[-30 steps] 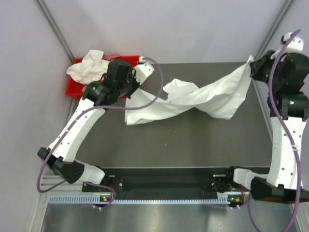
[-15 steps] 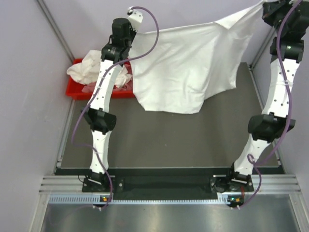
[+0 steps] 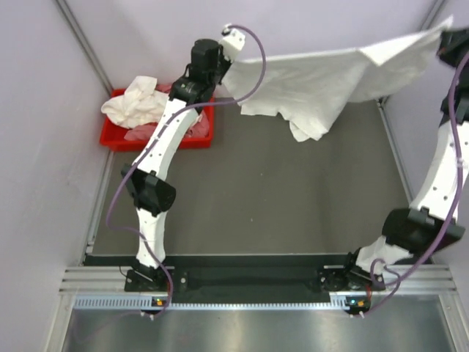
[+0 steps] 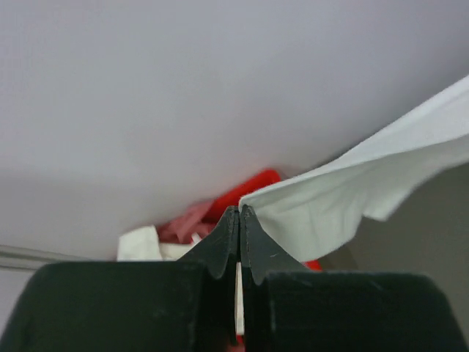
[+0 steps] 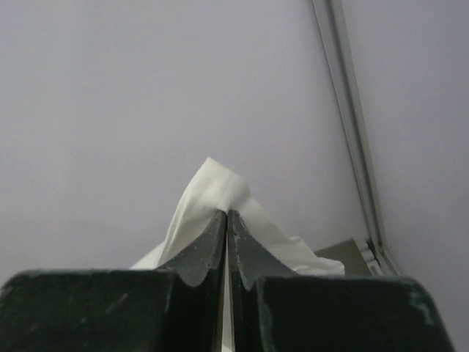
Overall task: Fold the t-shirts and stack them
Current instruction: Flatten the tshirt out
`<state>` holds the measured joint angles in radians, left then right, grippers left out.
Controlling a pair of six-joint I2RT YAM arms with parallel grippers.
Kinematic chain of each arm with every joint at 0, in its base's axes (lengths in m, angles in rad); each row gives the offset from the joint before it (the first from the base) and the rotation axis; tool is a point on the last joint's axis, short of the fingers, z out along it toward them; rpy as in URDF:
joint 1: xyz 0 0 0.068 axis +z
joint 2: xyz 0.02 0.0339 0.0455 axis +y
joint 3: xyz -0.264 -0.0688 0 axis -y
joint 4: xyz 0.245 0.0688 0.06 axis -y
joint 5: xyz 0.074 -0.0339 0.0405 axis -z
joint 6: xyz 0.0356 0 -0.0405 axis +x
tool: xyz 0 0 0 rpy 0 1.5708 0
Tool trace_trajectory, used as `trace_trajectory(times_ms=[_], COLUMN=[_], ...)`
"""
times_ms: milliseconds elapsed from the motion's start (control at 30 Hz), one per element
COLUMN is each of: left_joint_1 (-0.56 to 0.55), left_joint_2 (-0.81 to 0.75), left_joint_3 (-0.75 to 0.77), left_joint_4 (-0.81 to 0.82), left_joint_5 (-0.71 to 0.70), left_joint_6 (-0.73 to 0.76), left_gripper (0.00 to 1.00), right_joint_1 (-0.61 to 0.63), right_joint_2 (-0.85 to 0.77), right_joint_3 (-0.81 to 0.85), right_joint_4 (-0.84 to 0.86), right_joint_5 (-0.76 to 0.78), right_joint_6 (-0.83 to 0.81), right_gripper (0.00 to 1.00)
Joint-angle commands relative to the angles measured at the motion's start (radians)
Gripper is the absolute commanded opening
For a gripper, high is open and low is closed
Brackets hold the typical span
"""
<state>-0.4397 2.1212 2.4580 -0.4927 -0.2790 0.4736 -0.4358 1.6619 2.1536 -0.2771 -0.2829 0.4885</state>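
A white t-shirt (image 3: 322,81) hangs stretched in the air over the far half of the table, held by both arms. My left gripper (image 3: 223,70) is shut on its left edge; the left wrist view shows the gripper (image 4: 239,211) pinching the cloth (image 4: 344,198). My right gripper (image 3: 445,33) is shut on the far right corner, high up; in the right wrist view the gripper (image 5: 226,214) pinches a peak of cloth (image 5: 212,187). The shirt's lower part droops toward the table. More crumpled white shirts (image 3: 135,103) lie in a red bin (image 3: 117,136).
The red bin stands at the far left by the wall, and shows in the left wrist view (image 4: 253,187). The dark table mat (image 3: 256,198) lies beneath the hanging shirt. Grey walls close in on the left, back and right.
Both arms swung the shirt farther back and higher; it went from a broad hanging sheet to a flatter, stretched band. One second ago it still lay partly on the table.
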Motion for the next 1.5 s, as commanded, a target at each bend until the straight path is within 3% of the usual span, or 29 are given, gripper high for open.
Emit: trace_trajectory(times_ms=[0, 67, 100, 200, 333, 500, 767, 933, 1033, 1267, 1333, 1367, 1400, 1467], left_joint_1=[0.022, 0.021, 0.013, -0.023, -0.115, -0.172, -0.18, -0.179, -0.179, -0.179, -0.179, -0.177, -0.177, -0.131], left_joint_2=[-0.11, -0.168, -0.19, -0.302, -0.438, -0.593, -0.786, -0.788, -0.75, -0.744, -0.741, -0.741, -0.745, -0.771], left_joint_3=[-0.166, -0.296, -0.344, -0.571, -0.946, -1.21, -1.406, -1.533, -1.535, -1.521, -1.481, -1.464, -1.426, -1.378], left_joint_4=[-0.145, -0.21, -0.278, -0.371, -0.452, -0.59, -0.829, -0.701, -0.675, -0.687, -0.695, -0.707, -0.707, -0.692], left_joint_5=[0.081, 0.168, 0.191, 0.274, 0.334, 0.403, 0.454, 0.342, 0.359, 0.406, 0.419, 0.417, 0.408, 0.379], left_joint_6=[-0.067, -0.09, -0.095, -0.084, -0.05, -0.078, -0.001, -0.013, -0.018, 0.007, 0.01, 0.013, 0.016, 0.042], left_gripper=[0.0, 0.0, 0.0, 0.0, 0.0, 0.0, 0.0, 0.0, 0.0, 0.0, 0.17, 0.37, 0.48, 0.99], right_joint_1=[-0.009, -0.006, -0.003, 0.014, 0.035, 0.101, 0.198, 0.243, 0.24, 0.232, 0.229, 0.227, 0.227, 0.227], right_joint_2=[-0.262, -0.39, -0.512, -0.689, -0.8, -0.933, -0.978, -0.953, -0.968, -0.952, -0.944, -0.938, -0.933, -0.912], right_joint_3=[-0.334, -0.516, -0.695, -0.961, -1.167, -1.359, -1.358, -1.425, -1.489, -1.465, -1.453, -1.439, -1.381, -1.268], right_joint_4=[-0.131, -0.154, -0.16, -0.299, -0.529, -0.677, -0.818, -0.806, -0.798, -0.829, -0.838, -0.84, -0.843, -0.797], right_joint_5=[0.023, 0.069, 0.092, 0.151, 0.215, 0.251, 0.352, 0.321, 0.239, 0.323, 0.35, 0.396, 0.434, 0.534], right_joint_6=[-0.111, -0.102, -0.09, -0.036, 0.018, 0.126, 0.099, 0.091, 0.128, 0.136, 0.142, 0.142, 0.14, 0.115], right_gripper=[0.0, 0.0, 0.0, 0.0, 0.0, 0.0, 0.0, 0.0, 0.0, 0.01, 0.42, 0.6, 0.81, 0.97])
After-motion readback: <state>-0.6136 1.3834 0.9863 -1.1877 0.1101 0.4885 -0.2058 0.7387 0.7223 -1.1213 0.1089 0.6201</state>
